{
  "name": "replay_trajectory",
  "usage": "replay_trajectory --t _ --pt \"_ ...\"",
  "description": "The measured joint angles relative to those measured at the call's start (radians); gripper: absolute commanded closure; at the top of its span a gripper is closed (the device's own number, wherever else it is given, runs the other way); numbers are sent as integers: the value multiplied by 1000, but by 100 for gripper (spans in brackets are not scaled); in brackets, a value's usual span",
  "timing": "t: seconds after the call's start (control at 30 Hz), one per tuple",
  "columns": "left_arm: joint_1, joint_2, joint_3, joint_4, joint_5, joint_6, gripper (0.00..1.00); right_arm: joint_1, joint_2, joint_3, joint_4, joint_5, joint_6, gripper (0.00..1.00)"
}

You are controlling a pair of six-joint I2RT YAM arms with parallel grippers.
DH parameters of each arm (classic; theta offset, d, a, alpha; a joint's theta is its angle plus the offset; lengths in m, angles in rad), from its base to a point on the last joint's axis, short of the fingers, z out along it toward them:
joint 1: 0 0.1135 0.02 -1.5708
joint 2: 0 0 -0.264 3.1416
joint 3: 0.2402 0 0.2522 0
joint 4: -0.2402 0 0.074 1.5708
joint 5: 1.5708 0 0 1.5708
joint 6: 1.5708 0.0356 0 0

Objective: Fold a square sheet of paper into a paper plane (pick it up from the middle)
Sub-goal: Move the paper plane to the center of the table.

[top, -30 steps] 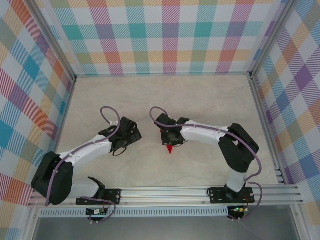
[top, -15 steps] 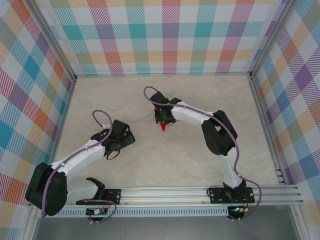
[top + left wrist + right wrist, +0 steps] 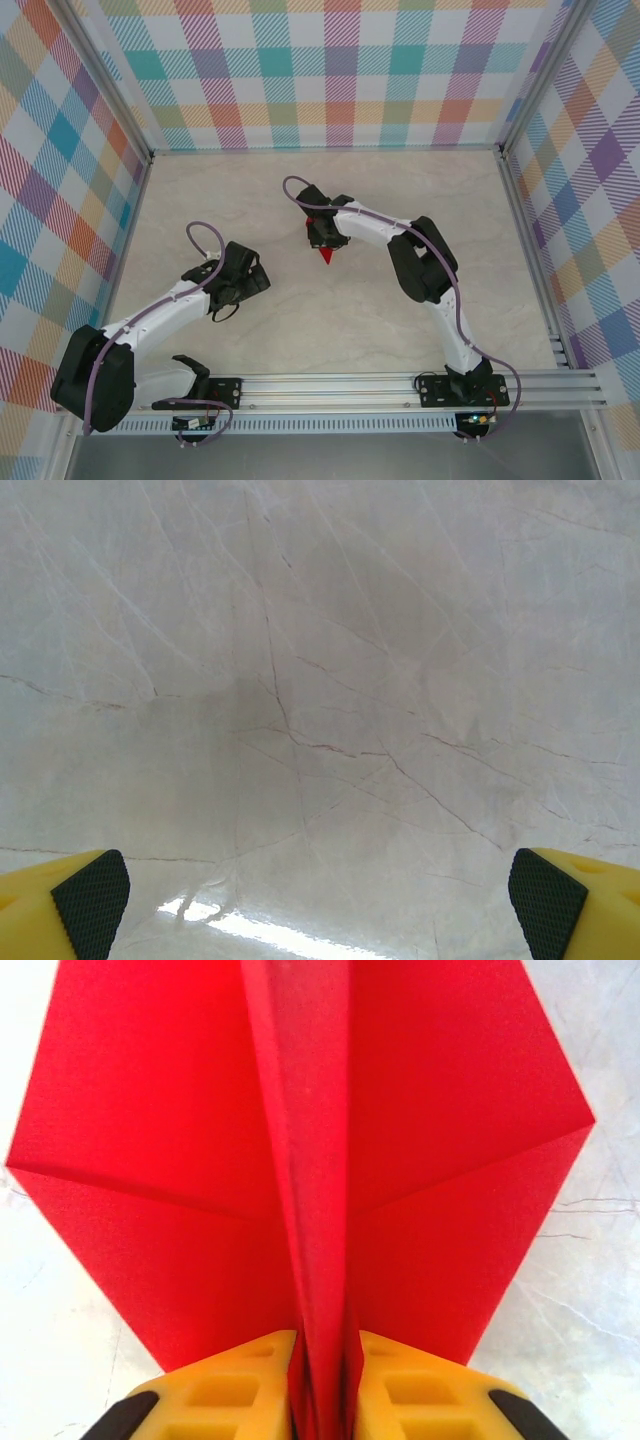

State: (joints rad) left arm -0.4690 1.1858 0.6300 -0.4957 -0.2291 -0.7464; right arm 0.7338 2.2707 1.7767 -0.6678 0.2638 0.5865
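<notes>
- From the top external camera, the paper plane (image 3: 325, 254) shows as a small red dart over the middle of the pale marbled table (image 3: 350, 335). Its point is turned toward the near edge.
- The right gripper (image 3: 322, 235) sits directly over the plane and hides most of it, leaving the red tip and a sliver of red on the far side. This view does not show how the jaws stand.
- The right arm's purple cable (image 3: 288, 188) loops out just beyond the plane on its far-left side.
- The left gripper (image 3: 242, 284) hangs over bare table to the left of the plane and a little nearer the bases, well apart from it. Nothing lies between the two.
- The checked walls (image 3: 340, 70) stand far behind the plane and to both sides, and the aluminium rail (image 3: 330, 385) carrying the arm bases runs along the near edge.
- In the left wrist view, the left gripper (image 3: 320, 905) has its jaws spread wide. One yellow finger (image 3: 85, 905) with a black ribbed pad sits in each lower corner, with veined table surface between them.
- In the right wrist view, the right gripper (image 3: 322, 1360) is pinched on the plane's (image 3: 440, 1160) upright centre fold, one yellow finger (image 3: 235, 1375) pressed against each side.
- The two red wings spread out flat from that fold and cover most of the table (image 3: 590, 1290) beneath. Marble shows at both edges.
</notes>
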Motion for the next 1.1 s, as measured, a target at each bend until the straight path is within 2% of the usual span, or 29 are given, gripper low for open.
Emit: replay_trajectory --t 0.3,0.6,0.67,0.8,0.9,1.0,1.1 --pt "0 -5 0 0 3 0 0 0 2 1 2 -11 7 75" --pt "0 -13 14 -10 2 7 0 0 -60 2 -37 -22 7 54" --pt "1 -13 38 -22 -1 11 0 0 -111 2 -45 -19 7 48" --pt "15 -13 101 -29 -16 32 0 0 -261 -5 -51 18 8 29" --pt "50 -13 151 -27 -32 69 0 -7 -410 -65 -37 81 8 17" --pt "104 -14 183 -20 -54 126 0 -35 -559 -177 -17 153 6 0" --pt "156 -25 187 5 -89 191 0 -109 -702 -333 5 223 3 0"
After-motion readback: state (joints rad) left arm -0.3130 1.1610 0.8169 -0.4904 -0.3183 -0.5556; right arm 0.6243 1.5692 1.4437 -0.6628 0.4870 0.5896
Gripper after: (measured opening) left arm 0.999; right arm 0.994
